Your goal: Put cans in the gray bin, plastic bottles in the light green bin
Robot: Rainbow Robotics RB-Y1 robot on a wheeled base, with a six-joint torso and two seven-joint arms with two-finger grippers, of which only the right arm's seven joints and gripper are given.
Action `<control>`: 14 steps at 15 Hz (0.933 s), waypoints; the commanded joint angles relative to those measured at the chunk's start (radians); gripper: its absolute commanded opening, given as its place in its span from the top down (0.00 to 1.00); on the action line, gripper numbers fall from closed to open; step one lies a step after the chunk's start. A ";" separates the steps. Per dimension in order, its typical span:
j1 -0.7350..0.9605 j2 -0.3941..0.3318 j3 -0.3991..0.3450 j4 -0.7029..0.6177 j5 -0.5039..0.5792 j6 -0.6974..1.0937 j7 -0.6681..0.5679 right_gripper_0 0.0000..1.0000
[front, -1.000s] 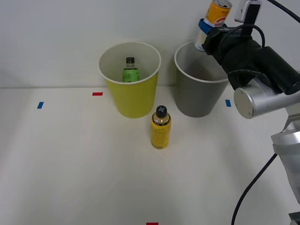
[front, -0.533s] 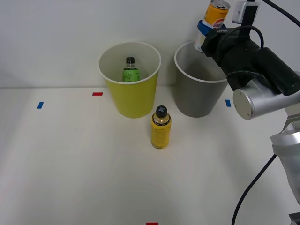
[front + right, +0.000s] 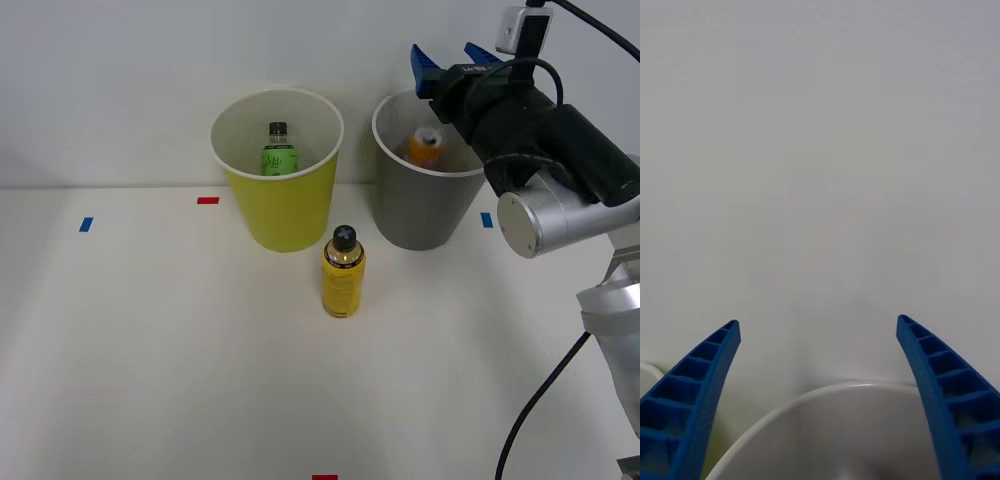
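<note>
Front view first: my right claw (image 3: 455,58) hangs at the upper right of the frame, above the far rim of the gray bin (image 3: 423,210), with its blue fingers (image 3: 424,64) spread wide and nothing between them. An orange can (image 3: 424,146) is falling into that gray bin, its silver top showing over the near rim. Just left of the gray bin stands the light green bin (image 3: 282,210), close beside it but not touching as far as I can tell. Inside it, a small bottle (image 3: 279,150) with a green label and dark cap stands against the back wall. On the white table (image 3: 150,350), just in front of the gap between the two bins, a yellow bottle (image 3: 342,272) with a dark cap stands upright and apart from both. A red tape mark (image 3: 207,200) lies on the table left of the green bin, a blue tape mark (image 3: 86,224) farther left, another blue mark (image 3: 486,220) right of the gray bin, and a second red mark (image 3: 324,478) at the bottom edge.

Wrist view next: my two ribbed blue fingers (image 3: 692,397) rise from the bottom corners, set far apart, holding nothing. Between them, low in the frame, curves the white rim of the gray bin (image 3: 842,390), with the plain white wall (image 3: 820,150) above it.
</note>
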 commanded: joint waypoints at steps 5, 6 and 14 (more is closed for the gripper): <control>0.002 0.000 0.000 0.000 -0.008 0.000 -0.003 0.00; 0.002 -0.002 0.000 0.000 -0.011 0.000 -0.003 0.00; 0.002 -0.003 0.000 0.000 -0.019 -0.009 0.000 0.00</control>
